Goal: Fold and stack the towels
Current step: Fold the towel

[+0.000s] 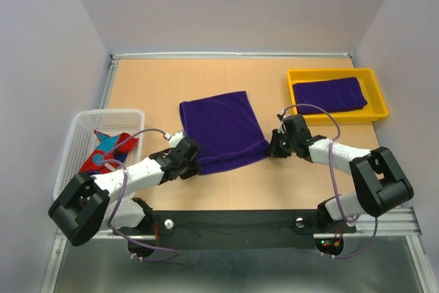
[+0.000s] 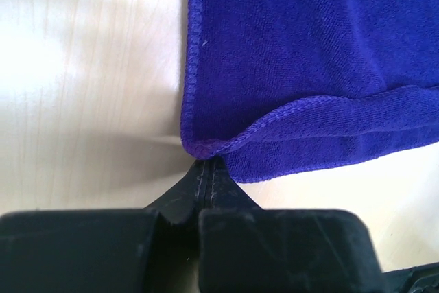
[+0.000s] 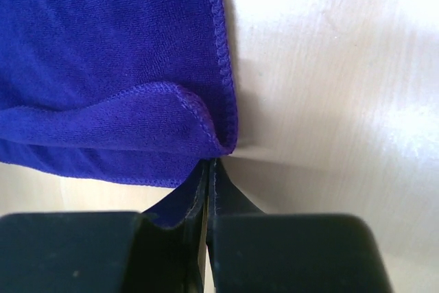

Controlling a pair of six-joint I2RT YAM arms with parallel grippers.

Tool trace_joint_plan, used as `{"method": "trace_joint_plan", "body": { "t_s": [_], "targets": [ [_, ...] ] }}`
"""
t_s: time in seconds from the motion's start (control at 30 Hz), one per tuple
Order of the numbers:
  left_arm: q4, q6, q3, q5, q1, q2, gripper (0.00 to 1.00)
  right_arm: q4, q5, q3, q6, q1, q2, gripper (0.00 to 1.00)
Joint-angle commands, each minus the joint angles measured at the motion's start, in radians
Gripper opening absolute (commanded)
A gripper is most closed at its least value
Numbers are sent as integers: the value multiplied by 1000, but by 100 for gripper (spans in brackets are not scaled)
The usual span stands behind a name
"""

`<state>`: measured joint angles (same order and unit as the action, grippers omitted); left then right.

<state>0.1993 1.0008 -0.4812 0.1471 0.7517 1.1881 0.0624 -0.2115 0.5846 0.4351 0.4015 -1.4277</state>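
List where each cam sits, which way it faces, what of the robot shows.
Top: above, behind the bases, looking down at the table; both arms, left hand, right hand show.
Left wrist: looks along its shut fingers at a purple towel corner.
Right wrist: same, its fingers, the other near corner.
Shared by all: that towel.

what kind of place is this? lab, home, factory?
Probably a lab test cell: plain white panels box in a wooden tabletop, the left arm and right arm are bolted to a dark mounting bar, and a purple towel lies between a yellow tray and a white mesh basket.
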Motion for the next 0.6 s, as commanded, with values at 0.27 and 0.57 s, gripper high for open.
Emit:
{"method": "trace_joint_plan", "body": {
  "t_s": [0.27,0.57],
  "targets": [
    [273,67,-19,66,1,-106,0,178,244,-8,85,10,55,1],
    [214,64,23,-9,-11,-115,0,182,224,-29,131,11,72,1]
  ]
}}
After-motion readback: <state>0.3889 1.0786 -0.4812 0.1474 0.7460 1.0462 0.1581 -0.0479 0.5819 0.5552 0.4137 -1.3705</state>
